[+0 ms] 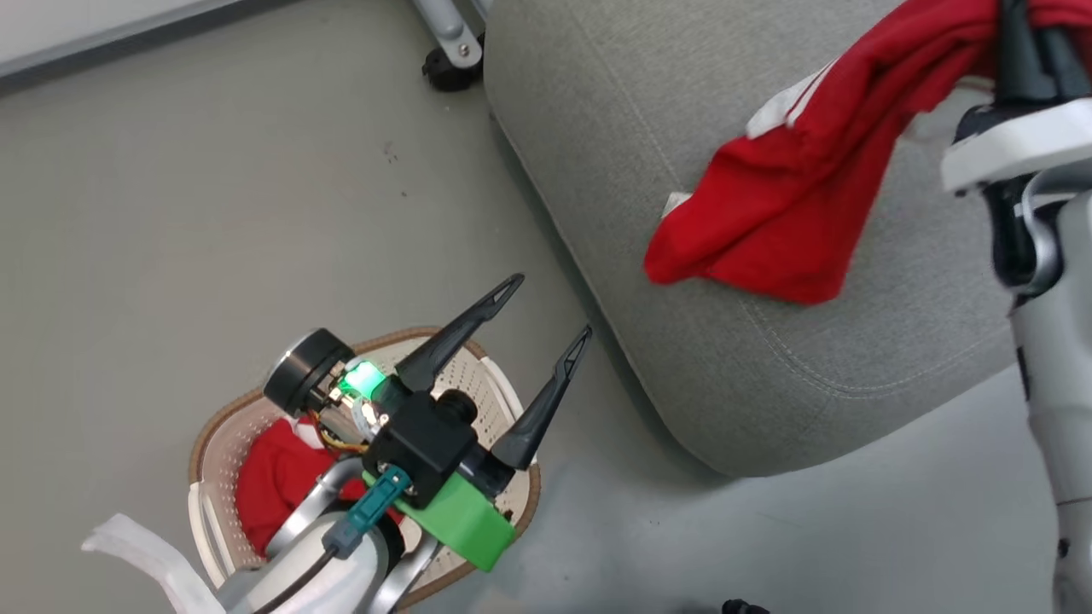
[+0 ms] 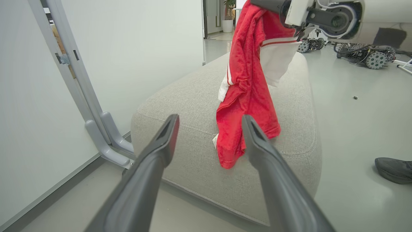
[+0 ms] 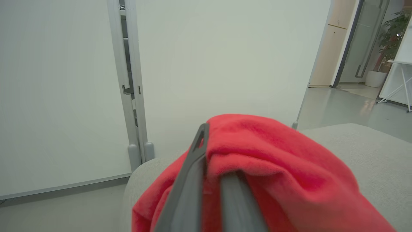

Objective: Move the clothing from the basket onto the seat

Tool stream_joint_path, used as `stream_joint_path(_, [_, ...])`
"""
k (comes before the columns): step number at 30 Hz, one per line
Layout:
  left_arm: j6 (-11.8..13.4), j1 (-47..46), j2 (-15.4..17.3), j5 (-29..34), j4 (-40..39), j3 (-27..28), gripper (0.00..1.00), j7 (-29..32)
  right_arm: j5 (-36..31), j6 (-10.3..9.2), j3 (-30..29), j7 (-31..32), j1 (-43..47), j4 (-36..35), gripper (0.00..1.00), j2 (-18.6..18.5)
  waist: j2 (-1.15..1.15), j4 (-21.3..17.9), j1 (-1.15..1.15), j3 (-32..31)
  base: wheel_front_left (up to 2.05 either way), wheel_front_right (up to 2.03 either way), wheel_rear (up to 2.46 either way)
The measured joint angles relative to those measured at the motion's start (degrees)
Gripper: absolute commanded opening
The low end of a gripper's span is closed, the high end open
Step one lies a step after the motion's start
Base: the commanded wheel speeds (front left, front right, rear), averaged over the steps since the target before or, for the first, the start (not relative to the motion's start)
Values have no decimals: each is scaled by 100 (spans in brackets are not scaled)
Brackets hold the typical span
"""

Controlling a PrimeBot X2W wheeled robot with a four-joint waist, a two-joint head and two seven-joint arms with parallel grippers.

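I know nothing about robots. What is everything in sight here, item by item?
held garment: 1, red with white trim, hanging from the right gripper over the seat
second garment: 1, red, inside the basket
basket: 1, cream with a brown rim, on the floor beside the seat
seat: 1, grey fabric, on the floor
partition frame: 1, grey, by the white wall at the seat's end
shoe: 1, dark, on the floor beside the seat
potted plant: 1, green in a white pot, in the far hallway
left gripper: 1, dark fingers, open, above the basket
right gripper: 1, dark fingers, shut on the held garment
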Motion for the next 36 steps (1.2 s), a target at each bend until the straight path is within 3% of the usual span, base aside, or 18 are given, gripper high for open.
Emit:
stream_joint_path(9, [-80, -399, 58, 115, -32, -3, 100, -70, -168, 0, -524, -18, -925, 541, 0, -501, 0, 520, 0, 688, 0, 0, 0])
stream_joint_path(18, [-123, -579, 18, 185, 71, -87, 100, -175, -330, 0, -834, -41, -973, 1501, 0, -361, 0, 933, 1, 1252, 0, 0, 0])
stream_joint_path(19, [-123, -580, 10, 185, 89, -94, 100, -177, -350, 0, -895, -40, -919, 1532, 45, -342, 0, 965, 1, 1283, 0, 0, 0])
stream_joint_path(20, [-123, -580, 5, 185, 109, -102, 100, -187, -367, 0, -967, -41, -839, 1539, 81, -304, 0, 999, 1, 1314, 0, 0, 0])
stream_joint_path(21, [-123, -581, 4, 185, 124, -103, 100, -203, -396, 0, -1043, -41, -755, 1537, 100, -261, 0, 1024, 1, 1340, 0, 0, 0])
stream_joint_path(36, [188, -390, -37, 59, 432, 8, 100, -531, -677, 1, -1429, -41, 954, 482, 100, 622, 0, 898, 0, 893, 0, 0, 0])
